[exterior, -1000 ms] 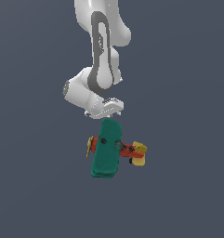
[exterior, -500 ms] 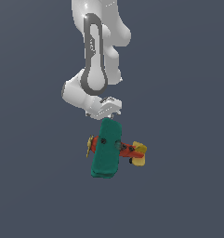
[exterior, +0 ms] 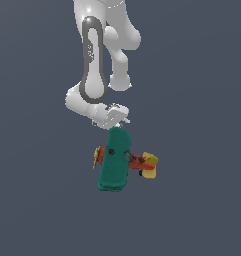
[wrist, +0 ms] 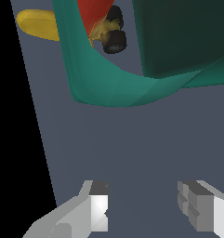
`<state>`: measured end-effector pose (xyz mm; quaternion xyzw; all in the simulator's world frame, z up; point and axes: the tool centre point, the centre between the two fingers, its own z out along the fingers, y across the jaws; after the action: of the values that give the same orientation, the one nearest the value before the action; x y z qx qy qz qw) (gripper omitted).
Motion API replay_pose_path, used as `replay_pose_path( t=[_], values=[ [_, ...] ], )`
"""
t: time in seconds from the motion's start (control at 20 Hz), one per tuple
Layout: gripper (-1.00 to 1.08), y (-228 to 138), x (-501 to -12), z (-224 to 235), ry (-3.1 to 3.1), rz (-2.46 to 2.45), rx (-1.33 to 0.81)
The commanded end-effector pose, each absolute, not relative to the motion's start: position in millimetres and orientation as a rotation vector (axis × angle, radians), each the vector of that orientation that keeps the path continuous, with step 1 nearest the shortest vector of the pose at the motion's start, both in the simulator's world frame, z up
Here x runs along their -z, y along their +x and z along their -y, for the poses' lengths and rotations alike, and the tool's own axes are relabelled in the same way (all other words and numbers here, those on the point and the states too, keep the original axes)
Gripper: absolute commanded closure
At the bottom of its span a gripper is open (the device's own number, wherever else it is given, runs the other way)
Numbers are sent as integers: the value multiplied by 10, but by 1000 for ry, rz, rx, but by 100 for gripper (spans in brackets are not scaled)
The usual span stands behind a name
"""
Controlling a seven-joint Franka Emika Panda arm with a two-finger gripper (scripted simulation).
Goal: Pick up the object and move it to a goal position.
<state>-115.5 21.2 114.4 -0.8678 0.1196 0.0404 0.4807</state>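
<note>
The object is a toy biplane with broad teal-green wings, a red fuselage, a yellow tail and a yellow propeller. It lies on the grey floor in the middle of the exterior view. My gripper hangs just above the far tip of its wing, not touching it. In the wrist view the teal wings, a black wheel and the yellow propeller fill the far part of the picture. The gripper is open, with bare floor between its two fingers.
The white arm rises behind the biplane in the exterior view. A plain grey floor surrounds it on all sides.
The arm has swung slightly, its upper links shifting, while the gripper stays just above the wing tip. The biplane has not moved.
</note>
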Motion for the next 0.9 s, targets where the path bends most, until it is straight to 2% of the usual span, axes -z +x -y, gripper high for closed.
replay_pose_path(
  t=[0.0, 0.85],
  values=[
    [-20, -1134, -1159, -210, -2087, -304, -74],
    [-20, -940, -1285, -122, -1902, -381, 125]
  ],
)
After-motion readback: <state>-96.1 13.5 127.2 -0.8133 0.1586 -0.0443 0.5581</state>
